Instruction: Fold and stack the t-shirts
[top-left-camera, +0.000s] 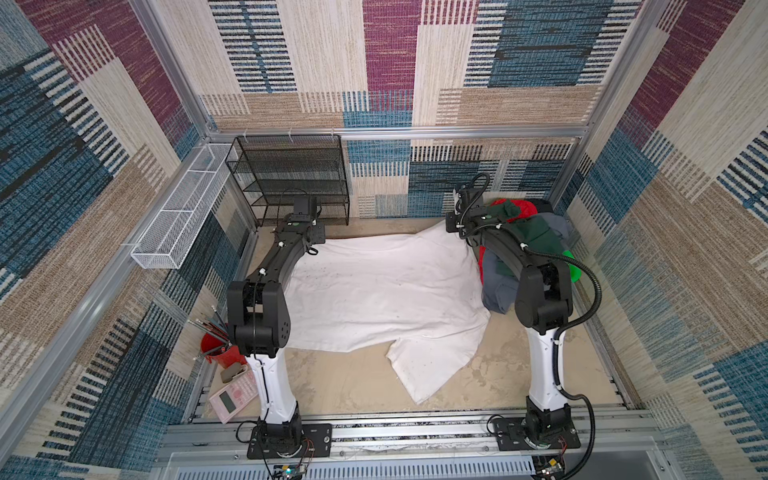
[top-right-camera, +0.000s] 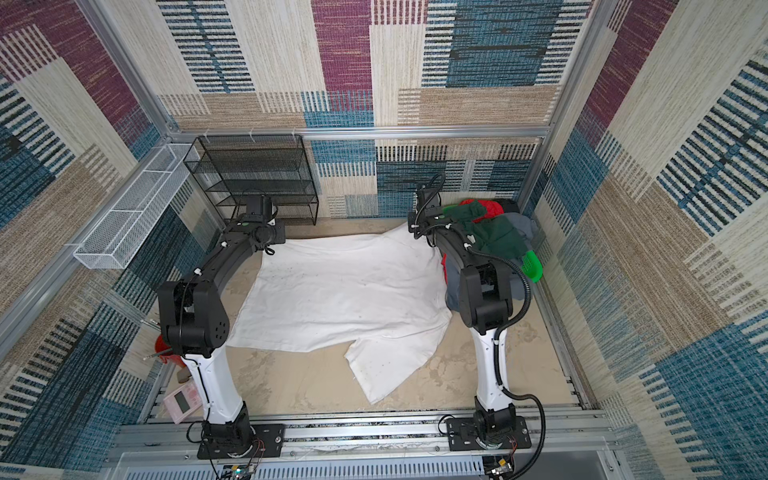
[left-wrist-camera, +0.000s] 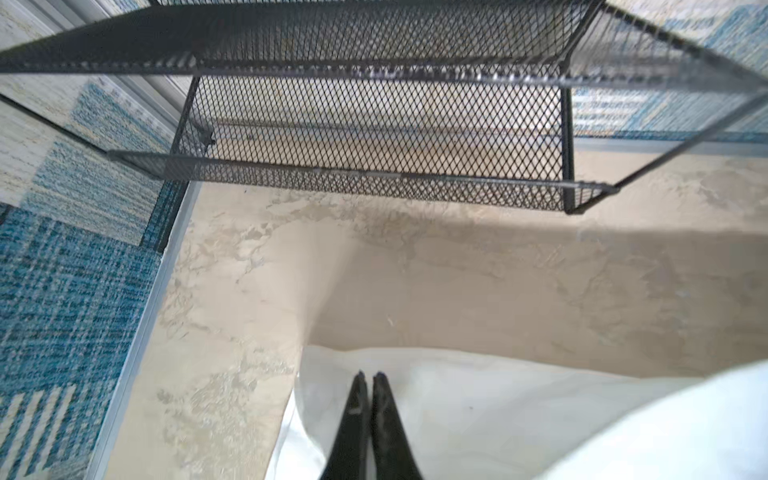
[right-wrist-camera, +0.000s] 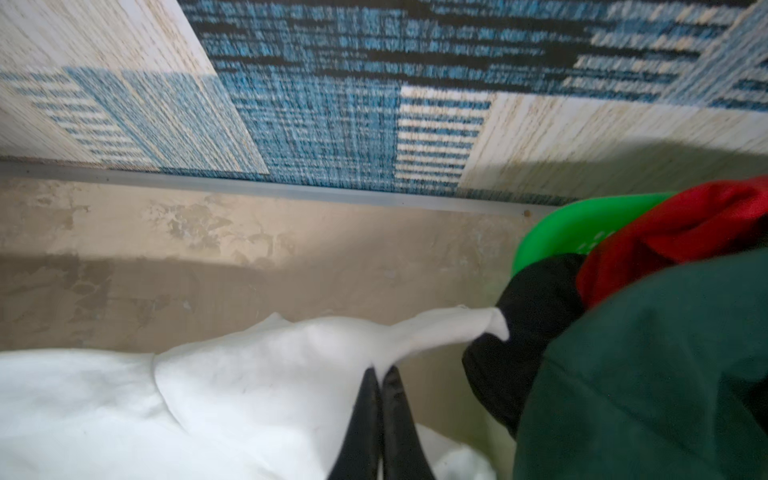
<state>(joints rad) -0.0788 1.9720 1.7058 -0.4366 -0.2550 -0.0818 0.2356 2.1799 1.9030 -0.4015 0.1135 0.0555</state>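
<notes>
- Green basket (top-left-camera: 575, 271): mostly buried under the heap of shirts (top-left-camera: 540, 237) and the right arm (top-left-camera: 540, 295); one corner shows.
- Red cup (top-left-camera: 216, 353), pink calculator (top-left-camera: 232, 400): partly behind the left arm (top-left-camera: 257, 316).
- Left fingers (left-wrist-camera: 353, 424), right fingers (right-wrist-camera: 361, 424): bases cut off by the picture edge.
- White shirt (top-left-camera: 374, 291): specks too small to identify.

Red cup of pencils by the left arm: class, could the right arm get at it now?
Probably not: the right gripper is shut on the white t-shirt, and the red cup sits across the table behind the left arm.
</notes>
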